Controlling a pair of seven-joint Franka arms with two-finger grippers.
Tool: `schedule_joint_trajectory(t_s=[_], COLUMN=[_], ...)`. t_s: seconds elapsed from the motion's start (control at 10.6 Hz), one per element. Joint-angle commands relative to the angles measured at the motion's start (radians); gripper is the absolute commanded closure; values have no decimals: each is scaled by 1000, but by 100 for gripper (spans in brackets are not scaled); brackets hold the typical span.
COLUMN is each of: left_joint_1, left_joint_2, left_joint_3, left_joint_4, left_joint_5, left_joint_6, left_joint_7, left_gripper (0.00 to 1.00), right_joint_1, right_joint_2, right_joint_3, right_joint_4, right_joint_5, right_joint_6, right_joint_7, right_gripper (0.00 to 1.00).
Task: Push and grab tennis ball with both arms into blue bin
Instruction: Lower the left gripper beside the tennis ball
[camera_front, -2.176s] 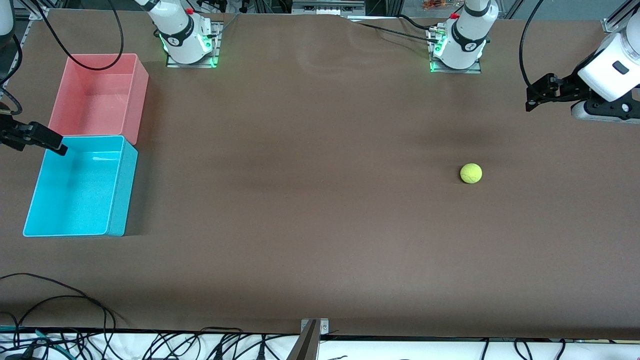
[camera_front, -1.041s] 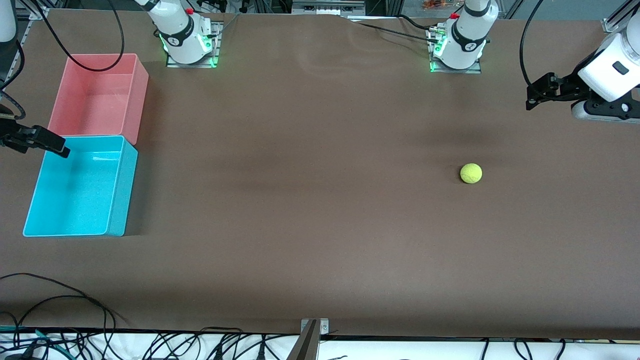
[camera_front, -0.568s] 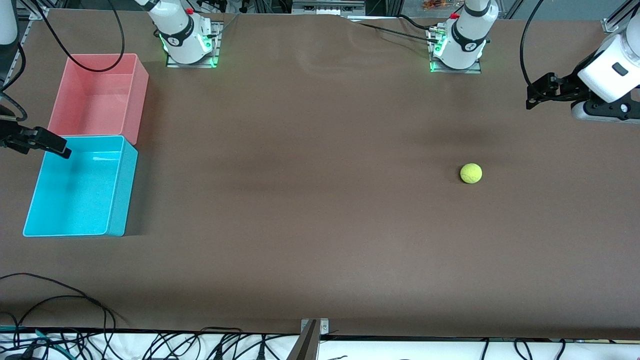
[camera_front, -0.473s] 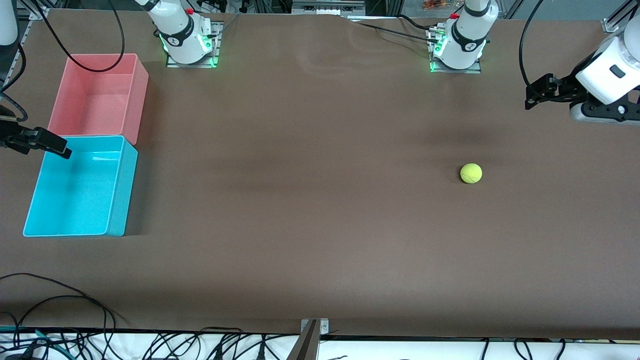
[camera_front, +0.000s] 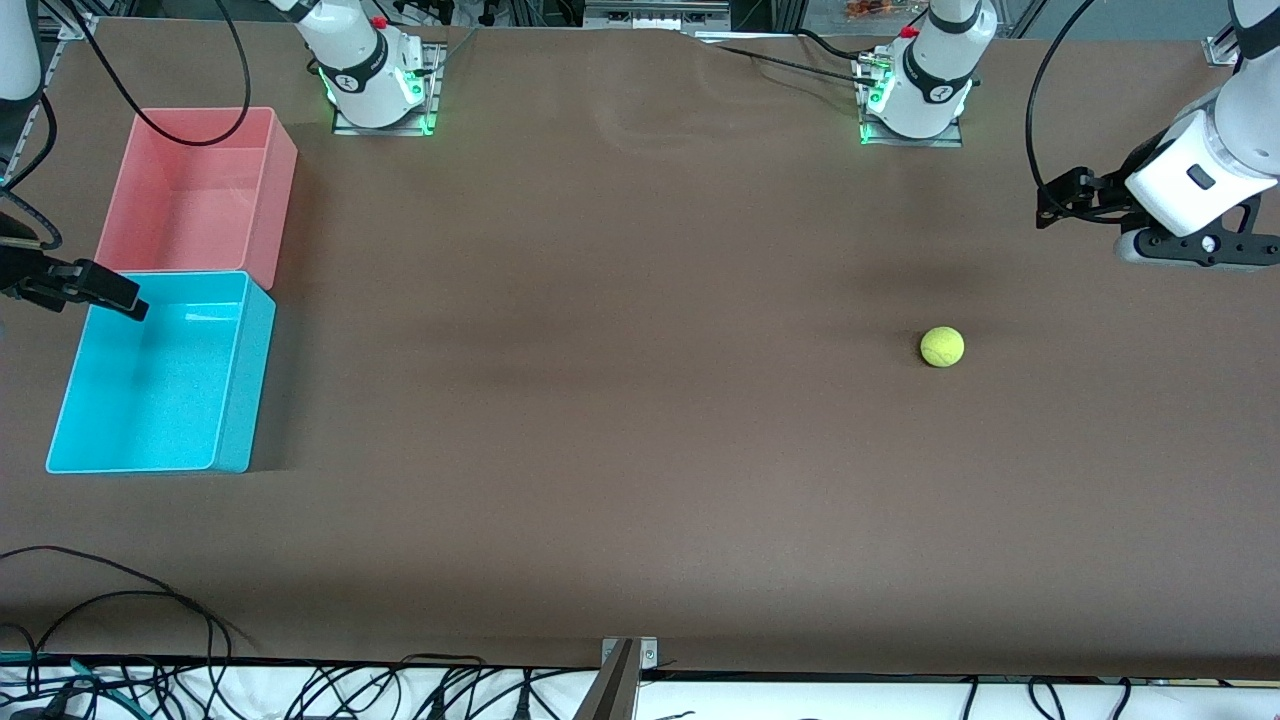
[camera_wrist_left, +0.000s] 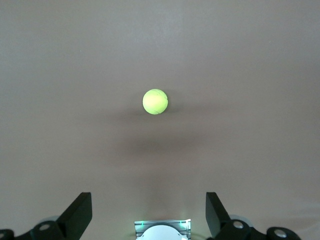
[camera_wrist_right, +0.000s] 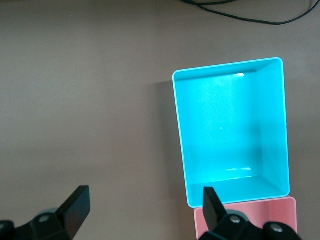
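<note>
The tennis ball (camera_front: 942, 346) is left untouched on the table (camera_front: 620, 420); the left gripper (camera_wrist_left: 147, 216) and right gripper (camera_wrist_right: 142, 210) are held spread, empty, the latter over the blue bin (camera_front: 70, 400).

Yellow-green tennis ball (camera_front: 942, 346), blue bin (camera_front: 160, 375) well apart

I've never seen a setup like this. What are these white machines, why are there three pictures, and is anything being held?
These are two robot arms bolted to a brown table. The big picture looks down from across the table; the other two come from cameras on each arm's wrist. Each arm ends in a two-finger tool. The left tool hangs open over the table, looking at a tennis ball lying alone toward that arm's end. The right tool, also open, is up over the table beside the empty blue bin, which sits next to a pink bin. Nothing is held.
</note>
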Motion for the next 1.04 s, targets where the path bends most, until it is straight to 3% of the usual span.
schedule_joint_trajectory(t_s=[0.0,0.57,0.95], left_joint_1=[11,11,8], left_joint_2=[38,116,85], left_joint_3=[-1,11,9], left_joint_4=[-27,-41,-229], left_joint_5=[-5,0,-11], left_joint_6=[37,60,262], left_joint_7=[4,13,7], left_gripper=[0,0,0], right_joint_1=[-4,4,2], right_joint_2=[6,3,5], right_joint_3=[6,10,10], right_joint_4=[25,27,27], right_joint_5=[17,12,14], right_joint_6=[-18,-2,-1], right_joint_7=[-8,-8,-10], right_gripper=[0,0,0])
